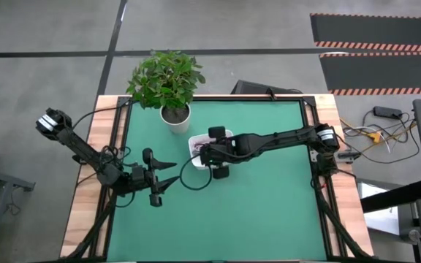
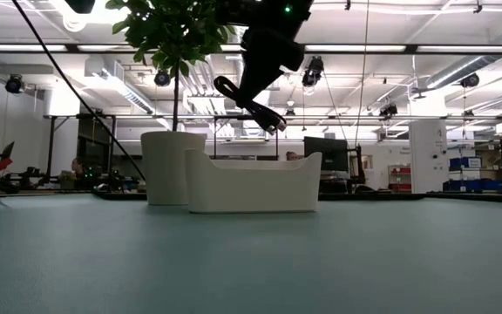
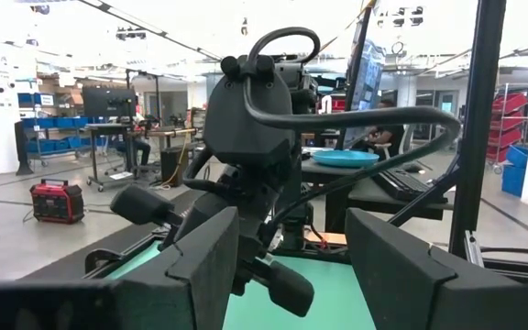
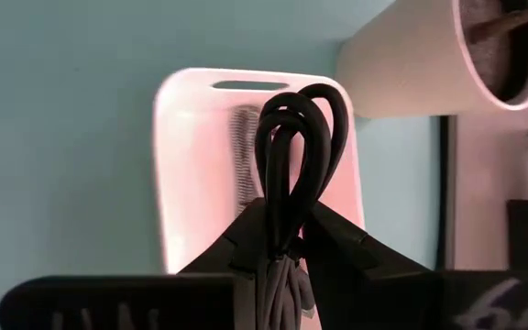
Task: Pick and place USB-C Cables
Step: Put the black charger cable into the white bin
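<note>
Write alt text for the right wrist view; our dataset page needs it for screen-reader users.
The right gripper is shut on a looped black cable bundle, hanging directly above a white tray on the green mat. A white plant pot stands beside the tray.

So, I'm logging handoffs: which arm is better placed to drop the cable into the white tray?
The right. Its gripper is shut on a black looped cable above the white tray. The left gripper is open, off to the side, holding nothing.
</note>
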You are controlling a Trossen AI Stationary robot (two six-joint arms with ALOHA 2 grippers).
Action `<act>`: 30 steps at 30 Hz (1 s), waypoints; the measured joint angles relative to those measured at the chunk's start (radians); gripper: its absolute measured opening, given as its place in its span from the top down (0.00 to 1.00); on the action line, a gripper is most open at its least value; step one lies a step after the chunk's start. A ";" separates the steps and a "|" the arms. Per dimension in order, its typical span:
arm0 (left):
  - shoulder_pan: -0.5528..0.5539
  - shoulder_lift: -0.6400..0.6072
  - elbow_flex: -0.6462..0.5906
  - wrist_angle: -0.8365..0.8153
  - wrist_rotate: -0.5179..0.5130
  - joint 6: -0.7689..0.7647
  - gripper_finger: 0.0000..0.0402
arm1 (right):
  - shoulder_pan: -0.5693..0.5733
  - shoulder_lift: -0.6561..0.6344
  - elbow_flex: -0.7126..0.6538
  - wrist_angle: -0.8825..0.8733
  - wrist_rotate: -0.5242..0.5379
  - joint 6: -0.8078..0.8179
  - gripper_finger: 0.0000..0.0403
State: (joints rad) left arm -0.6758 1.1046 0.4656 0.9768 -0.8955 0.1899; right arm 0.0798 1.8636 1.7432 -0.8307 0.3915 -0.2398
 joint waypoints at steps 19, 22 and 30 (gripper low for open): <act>0.000 0.000 0.000 0.000 0.000 0.000 0.53 | -0.009 -0.001 -0.034 -0.001 -0.026 0.005 0.88; 0.000 0.000 0.000 0.000 0.000 0.000 0.53 | -0.009 -0.001 -0.050 0.005 -0.026 0.009 0.88; 0.000 0.000 0.000 0.000 0.000 0.000 0.53 | -0.010 -0.001 -0.062 0.016 -0.026 0.020 0.88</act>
State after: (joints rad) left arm -0.6755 1.1046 0.4656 0.9764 -0.8954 0.1902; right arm 0.0700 1.8626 1.6810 -0.8143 0.3660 -0.2195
